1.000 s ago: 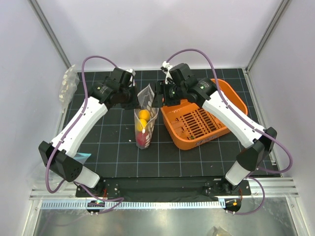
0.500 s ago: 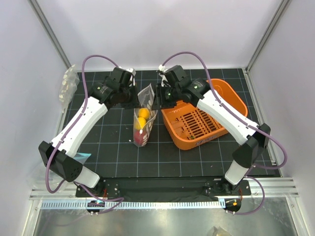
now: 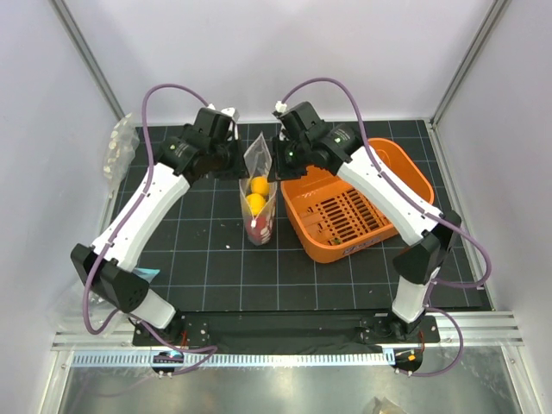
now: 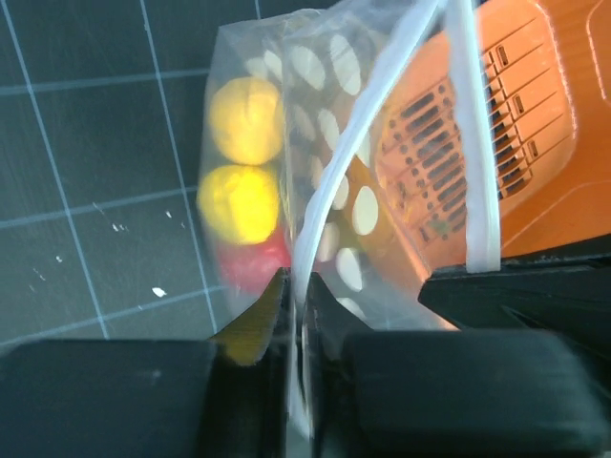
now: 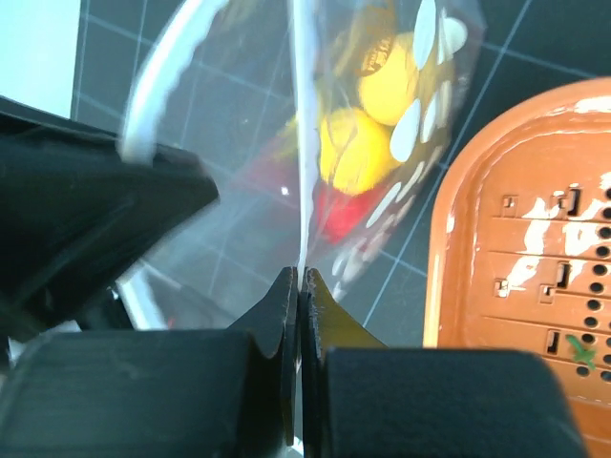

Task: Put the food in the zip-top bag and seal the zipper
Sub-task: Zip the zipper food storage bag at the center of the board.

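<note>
now | we see the zip-top bag [image 3: 255, 159] held upright between both arms, just left of the orange basket [image 3: 405, 177] | left gripper [image 4: 294, 286] easing open on one mouth edge | right gripper [image 5: 299, 281] clamped on the zipper [image 4: 474, 143] strip, the mouth open between them | food [image 3: 255, 203], two yellow over one red, sits inside the bag

You see an orange basket [image 3: 412, 178] on the black grid mat [image 3: 207, 259], with a clear plastic bundle [image 3: 116, 152] well apart on the basket's far left.
</note>
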Robot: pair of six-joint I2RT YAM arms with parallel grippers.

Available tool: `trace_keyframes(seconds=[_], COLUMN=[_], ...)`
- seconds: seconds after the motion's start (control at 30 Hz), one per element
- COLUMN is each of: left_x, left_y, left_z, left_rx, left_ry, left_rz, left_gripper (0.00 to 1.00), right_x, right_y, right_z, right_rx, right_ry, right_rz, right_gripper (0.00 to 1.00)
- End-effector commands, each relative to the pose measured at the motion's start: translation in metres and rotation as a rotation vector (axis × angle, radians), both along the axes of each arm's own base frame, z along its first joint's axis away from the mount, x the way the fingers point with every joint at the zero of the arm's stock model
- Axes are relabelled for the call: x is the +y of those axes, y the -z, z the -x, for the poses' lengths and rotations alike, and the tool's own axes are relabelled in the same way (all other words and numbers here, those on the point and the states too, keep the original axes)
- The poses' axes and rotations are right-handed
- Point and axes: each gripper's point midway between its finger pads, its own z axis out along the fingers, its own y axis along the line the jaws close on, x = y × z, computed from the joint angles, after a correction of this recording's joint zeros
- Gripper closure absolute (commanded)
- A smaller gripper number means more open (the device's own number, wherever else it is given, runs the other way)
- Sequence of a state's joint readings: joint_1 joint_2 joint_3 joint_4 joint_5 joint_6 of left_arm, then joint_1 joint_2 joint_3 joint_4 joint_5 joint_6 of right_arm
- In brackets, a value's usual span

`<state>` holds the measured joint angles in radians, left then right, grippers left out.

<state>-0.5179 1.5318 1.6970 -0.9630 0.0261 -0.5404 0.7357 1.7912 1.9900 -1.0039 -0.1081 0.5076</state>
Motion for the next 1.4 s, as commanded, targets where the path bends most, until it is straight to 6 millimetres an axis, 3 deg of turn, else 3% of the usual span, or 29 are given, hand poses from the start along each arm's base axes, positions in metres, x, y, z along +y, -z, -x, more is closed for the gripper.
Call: trace_keyframes(seconds=[0.0,0.07,0.1,0.17,0.2,0.23,0.3,0.33,0.4,0.47,0.53,0.57,0.6,0.67,0.8,0.9,0.93,1.1,1.37], left_x=[-0.003,-0.001,-0.001,0.01,0.011,0.014,0.016,0.02,0.019,0.018,0.015,0.016,0.015,0.008,-0.002,-0.012,-0.015,-0.018,-0.035], left_y=[-0.013,-0.017,-0.019,-0.023,-0.025,-0.036,-0.028,-0.038,-0.025,-0.043,-0.034,-0.045,-0.028,-0.036,-0.02,-0.013,-0.023,-0.001,0.02], left_z=[-0.009,-0.007,-0.006,-0.002,0.0,0.005,0.015,0.021,0.036,0.049,0.055,0.067,0.071,0.078,0.087,0.088,0.088,0.084,0.073], left_rx=[-0.036,-0.046,-0.053,-0.084,-0.096,-0.134,-0.134,-0.176,-0.158,-0.238,-0.272,-0.332,-0.323,-0.402,-0.445,-0.519,-0.569,-0.599,-0.631], left_ry=[-0.002,0.003,0.005,-0.013,-0.009,-0.004,0.028,0.028,0.065,0.09,0.111,0.128,0.138,0.171,0.222,0.253,0.257,0.263,0.262], left_rz=[-0.001,-0.003,-0.001,-0.023,-0.023,-0.003,-0.004,0.017,0.039,0.109,0.154,0.192,0.192,0.225,0.174,0.191,0.223,0.142,0.152], left_gripper=[0.76,0.6,0.47,0.36,0.24,0.21,0.16,0.15,0.14,0.13,0.08,0.08,0.09,0.13,0.16,0.17,0.17,0.27,0.29], right_x=[-0.003,-0.002,-0.001,-0.002,0.0,-0.003,-0.001,-0.004,-0.006,-0.01,-0.01,-0.011,-0.01,-0.008,-0.008,-0.007,-0.007,-0.007,-0.007], right_y=[0.001,0.002,0.003,0.007,0.007,0.009,0.007,0.006,0.005,0.006,0.004,0.005,0.005,0.005,0.009,0.011,0.009,0.003,-0.002], right_z=[-0.005,-0.008,-0.008,-0.013,-0.015,-0.022,-0.029,-0.036,-0.046,-0.055,-0.061,-0.062,-0.065,-0.066,-0.068,-0.067,-0.067,-0.068,-0.067], right_rx=[0.014,0.021,0.029,0.049,0.068,0.083,0.095,0.11,0.121,0.147,0.146,0.148,0.146,0.151,0.177,0.185,0.182,0.168,0.155], right_ry=[0.055,0.074,0.078,0.098,0.112,0.134,0.147,0.178,0.208,0.246,0.265,0.272,0.276,0.288,0.318,0.322,0.322,0.323,0.324], right_rz=[0.045,0.037,0.032,0.024,0.002,-0.008,-0.049,-0.072,-0.1,-0.133,-0.151,-0.153,-0.16,-0.168,-0.171,-0.175,-0.178,-0.194,-0.216], right_gripper=[0.99,0.99,0.99,0.99,0.99,0.99,0.99,0.99,0.99,0.99,0.99,0.99,0.99,0.99,0.99,0.99,0.99,0.99,0.99])
